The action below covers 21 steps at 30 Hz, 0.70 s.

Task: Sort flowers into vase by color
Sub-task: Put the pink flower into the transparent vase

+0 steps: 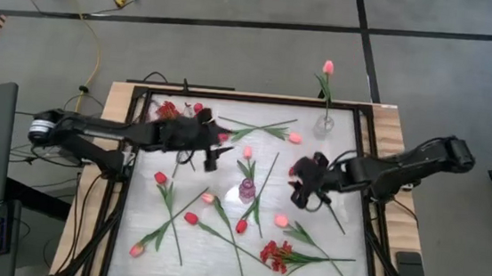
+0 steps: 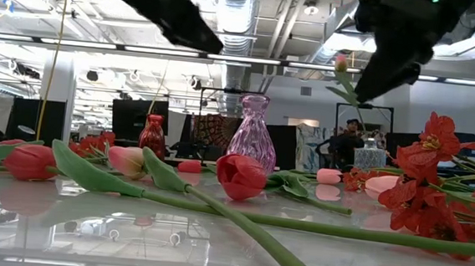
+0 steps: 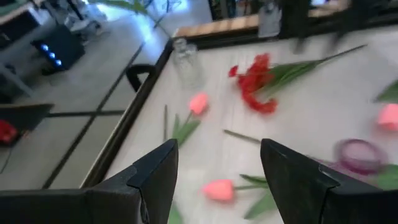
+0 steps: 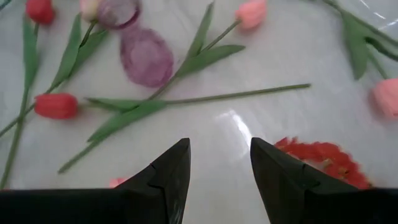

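Tabletop: clear vase (image 1: 324, 123) holds pink tulip (image 1: 328, 67)

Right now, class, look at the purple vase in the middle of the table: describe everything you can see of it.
The purple vase looks like translucent pinkish-purple glass, with a flared rim, narrow neck, bulbous body and faint ribbing. It stands upright near the table's centre and holds no flower. Tulip stems lie close around its base; whether any touch it cannot be told. From above its round mouth shows. Neither hand touches it.
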Available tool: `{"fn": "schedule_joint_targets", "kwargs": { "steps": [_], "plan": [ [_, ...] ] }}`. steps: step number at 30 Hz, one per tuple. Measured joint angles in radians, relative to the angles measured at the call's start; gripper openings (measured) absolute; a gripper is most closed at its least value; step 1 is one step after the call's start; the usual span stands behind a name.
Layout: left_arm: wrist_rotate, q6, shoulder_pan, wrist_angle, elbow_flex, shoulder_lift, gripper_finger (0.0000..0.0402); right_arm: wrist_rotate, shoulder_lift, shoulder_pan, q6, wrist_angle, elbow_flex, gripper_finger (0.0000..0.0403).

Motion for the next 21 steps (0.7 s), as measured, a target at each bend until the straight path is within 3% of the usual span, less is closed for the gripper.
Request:
{"fn": "schedule_joint_targets", "kwargs": {
  "steps": [4,7,15,21],
  "plan": [
    [0.163,0.032,0.141,-0.129,0.168,0.177,0.0218,0.094,0.013,0.088,0.019,-0.004,0.000,0.0191],
    [0.231,0.069,0.231,-0.282,0.322,0.326,0.0218,0.182,0.008,0.150,0.021,-0.019,0.000,0.0186],
    [0.262,0.305,0.347,-0.600,0.662,0.633,0.0218,0.351,0.001,0.271,0.080,-0.066,-0.016,0.0174],
    [0.225,0.438,0.406,-0.754,0.825,0.796,0.0218,0.376,0.001,0.301,0.082,-0.065,-0.024,0.0169]
  ]
}}
